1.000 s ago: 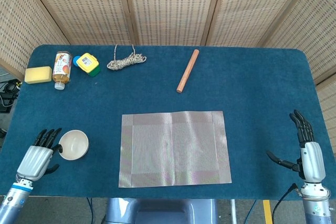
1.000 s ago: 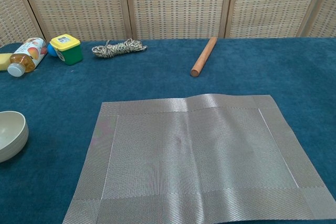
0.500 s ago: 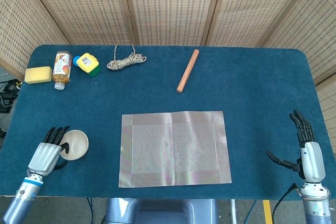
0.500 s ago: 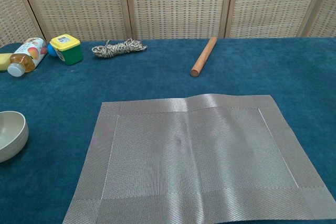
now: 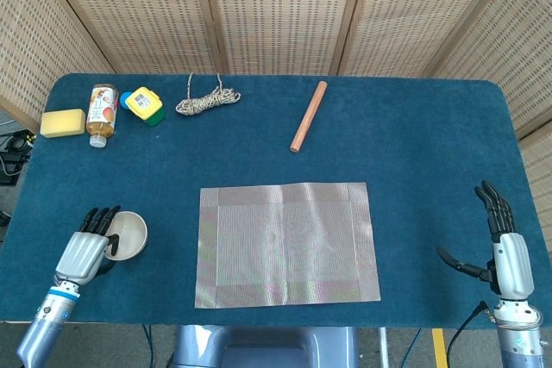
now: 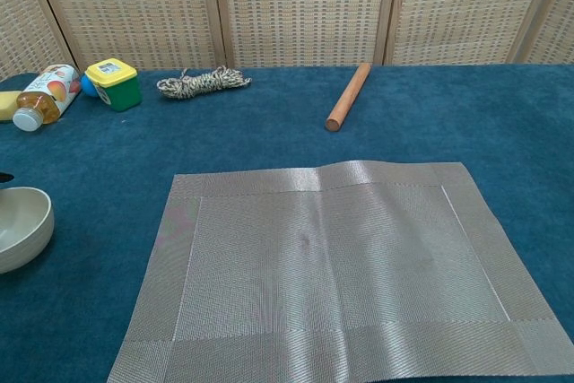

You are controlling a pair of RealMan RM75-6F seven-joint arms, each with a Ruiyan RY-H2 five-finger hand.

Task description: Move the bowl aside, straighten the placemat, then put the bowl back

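A cream bowl [image 5: 129,234] sits on the blue table left of the grey woven placemat [image 5: 286,243]. My left hand [image 5: 84,249] is at the bowl's left rim, its fingers hooked over the edge and its thumb below, gripping it. In the chest view the bowl [image 6: 20,226] shows at the left edge and the placemat [image 6: 332,266] lies square to the table with a slight ridge along its far side. My right hand [image 5: 502,252] is held level, pointing forward, near the front right corner, fingers spread and holding nothing.
Along the back lie a wooden rod [image 5: 308,115], a coil of twine [image 5: 207,99], a yellow-lidded green box [image 5: 144,105], a juice bottle [image 5: 102,114] and a yellow sponge [image 5: 62,122]. The table's front edge [image 5: 276,321] runs just below the placemat.
My left hand has slid forward and closed over the bowl's rim. The bowl has shifted slightly right toward the placemat. The right hand has not moved.
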